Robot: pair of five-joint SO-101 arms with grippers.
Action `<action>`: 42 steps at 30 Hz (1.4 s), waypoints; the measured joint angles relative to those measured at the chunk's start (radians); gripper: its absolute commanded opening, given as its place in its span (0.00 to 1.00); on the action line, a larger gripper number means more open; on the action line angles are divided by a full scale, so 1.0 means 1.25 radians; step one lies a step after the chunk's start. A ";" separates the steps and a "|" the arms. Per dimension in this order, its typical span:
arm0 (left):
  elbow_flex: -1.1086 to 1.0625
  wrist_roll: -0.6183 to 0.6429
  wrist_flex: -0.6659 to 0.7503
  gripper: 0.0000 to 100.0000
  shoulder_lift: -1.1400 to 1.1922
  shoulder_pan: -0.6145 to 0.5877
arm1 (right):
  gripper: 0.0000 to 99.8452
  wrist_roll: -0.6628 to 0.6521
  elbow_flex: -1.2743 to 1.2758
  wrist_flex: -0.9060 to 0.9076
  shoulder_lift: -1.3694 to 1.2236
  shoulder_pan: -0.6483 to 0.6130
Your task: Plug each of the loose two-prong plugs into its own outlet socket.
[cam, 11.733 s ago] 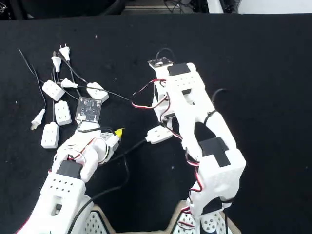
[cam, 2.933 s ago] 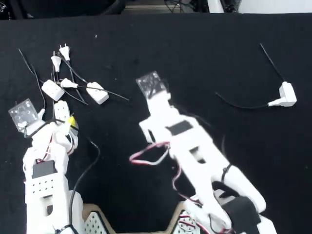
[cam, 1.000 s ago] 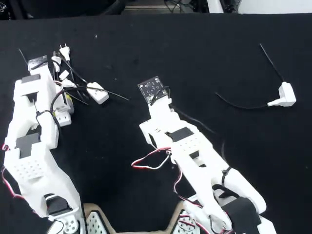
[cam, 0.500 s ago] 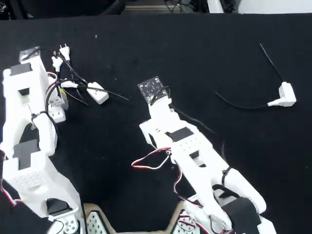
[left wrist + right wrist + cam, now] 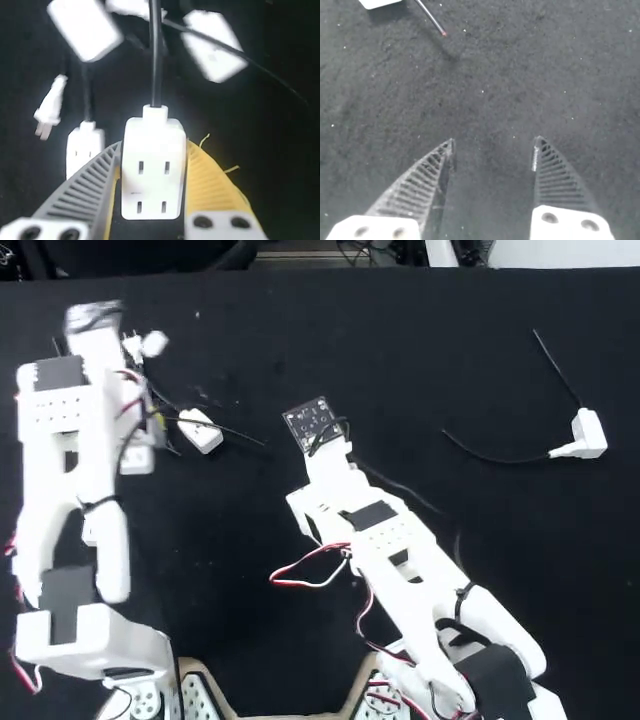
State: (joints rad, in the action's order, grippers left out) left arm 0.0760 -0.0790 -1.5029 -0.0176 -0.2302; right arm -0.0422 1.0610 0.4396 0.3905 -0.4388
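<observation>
The left gripper point(image 5: 153, 150) was clamped on a white outlet socket point(image 5: 151, 185), its cord trailing off the far end. It sat at about ten o'clock on the table point(image 5: 420, 350), beside a spare socket point(image 5: 200, 430) and a loose plug point(image 5: 50, 107). The right gripper point(image 5: 495, 141) hung spread wide and empty over bare cloth near the centre. The step looked like fetching a socket for pairing. Next, the socket probably needed lifting clear of the tangled cords while the right arm took a plug.

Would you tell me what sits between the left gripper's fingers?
An outlet socket with a black cord, clamped in the left gripper. Its slots are empty; its underside is hidden.
</observation>
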 measured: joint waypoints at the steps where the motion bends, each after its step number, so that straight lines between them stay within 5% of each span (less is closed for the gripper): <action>1: -0.012 -0.023 0.000 0.04 -0.005 0.016 | 0.22 0.000 0.000 0.007 0.000 0.007; 6: -0.139 -0.102 0.018 0.04 -0.009 0.059 | 0.22 0.064 0.001 0.031 0.028 0.131; 11: -0.334 -0.149 0.177 0.04 -0.015 0.107 | 0.22 0.176 0.001 0.033 0.069 0.258; 17: -0.498 -0.153 0.347 0.12 -0.015 0.155 | 0.22 0.184 0.001 0.033 0.071 0.268; 23: -0.513 -0.153 0.363 0.24 -0.015 0.157 | 0.22 0.184 0.001 0.033 0.071 0.242; 28: -0.435 -0.153 0.242 0.24 -0.015 0.157 | 0.22 0.184 0.001 0.033 0.071 0.237; 35: -0.275 -0.157 0.160 0.24 -0.015 0.027 | 0.22 0.184 0.001 0.033 0.071 0.237; 42: -0.352 -0.247 0.288 0.24 0.005 -0.092 | 0.22 0.184 0.001 0.033 0.071 0.234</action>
State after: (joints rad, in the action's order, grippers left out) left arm -0.3644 -0.3874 -1.1423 -0.0115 -0.3452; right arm 0.1880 1.0625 0.4810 0.4795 -0.1458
